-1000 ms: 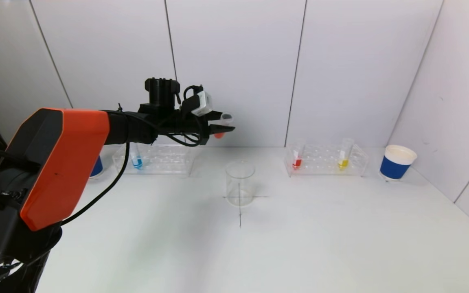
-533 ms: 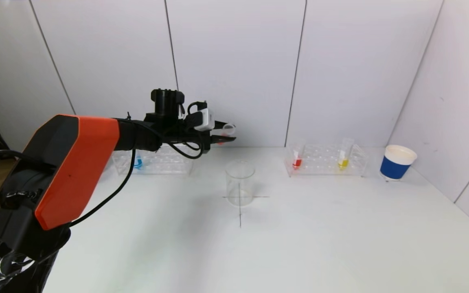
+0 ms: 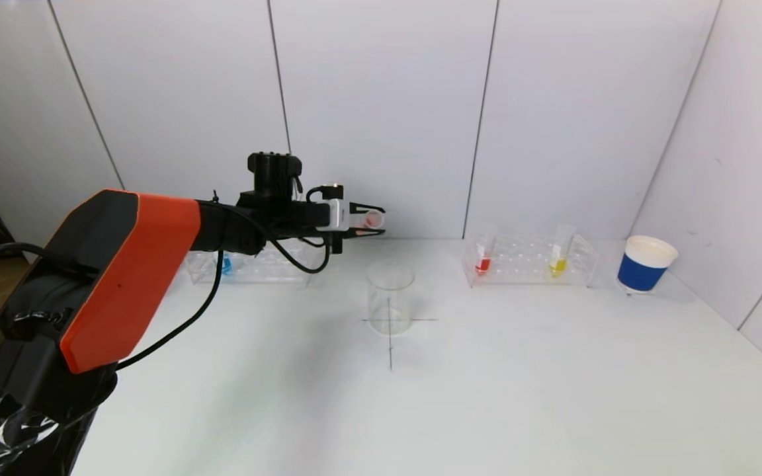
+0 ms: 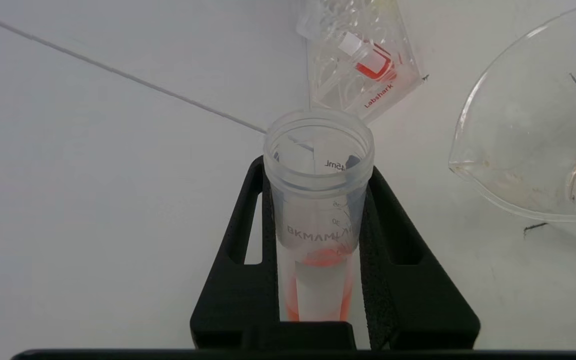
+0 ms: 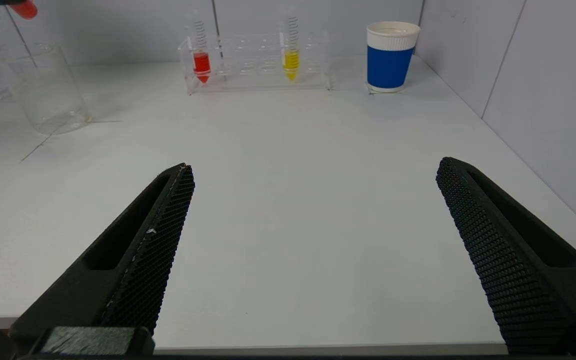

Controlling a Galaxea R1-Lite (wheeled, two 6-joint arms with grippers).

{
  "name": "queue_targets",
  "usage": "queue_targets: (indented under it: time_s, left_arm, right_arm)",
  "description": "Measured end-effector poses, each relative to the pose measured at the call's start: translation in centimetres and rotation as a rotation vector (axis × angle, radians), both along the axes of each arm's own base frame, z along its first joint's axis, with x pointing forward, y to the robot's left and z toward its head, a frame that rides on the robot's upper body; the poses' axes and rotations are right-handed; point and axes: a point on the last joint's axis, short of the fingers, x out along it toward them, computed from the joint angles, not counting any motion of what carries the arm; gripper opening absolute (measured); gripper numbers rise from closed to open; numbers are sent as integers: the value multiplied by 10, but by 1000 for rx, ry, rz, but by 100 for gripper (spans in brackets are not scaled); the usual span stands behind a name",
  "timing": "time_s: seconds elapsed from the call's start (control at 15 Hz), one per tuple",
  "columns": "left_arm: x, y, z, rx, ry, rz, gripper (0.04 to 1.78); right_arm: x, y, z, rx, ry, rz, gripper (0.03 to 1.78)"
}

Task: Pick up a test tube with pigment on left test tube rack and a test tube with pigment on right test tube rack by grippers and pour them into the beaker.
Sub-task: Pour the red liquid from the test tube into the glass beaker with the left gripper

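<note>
Left claw (image 3: 371, 222) pinching my tube (image 4: 318, 210) of red liquid sideways, above the glass beaker (image 3: 390, 297), right claw (image 5: 313, 250) spread, idle.

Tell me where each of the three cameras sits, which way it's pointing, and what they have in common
Head view: high on the torso, looking down at the table; left arm and left gripper show.
Left wrist view: on the left arm, looking along the left gripper, shut on a test tube with reddish pigment.
Right wrist view: low over the table, facing the right rack; open right gripper.
Shared: the beaker appears in all three.
</note>
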Motion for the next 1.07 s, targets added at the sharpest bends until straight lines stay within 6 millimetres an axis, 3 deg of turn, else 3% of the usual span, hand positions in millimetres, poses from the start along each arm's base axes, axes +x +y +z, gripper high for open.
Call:
queue_targets:
  time_s: [1.07]
  left_arm:
    - [-3,-12,-10,81,-338,40,47]
  right_arm:
    - [0,0,0,0,0,0,176]
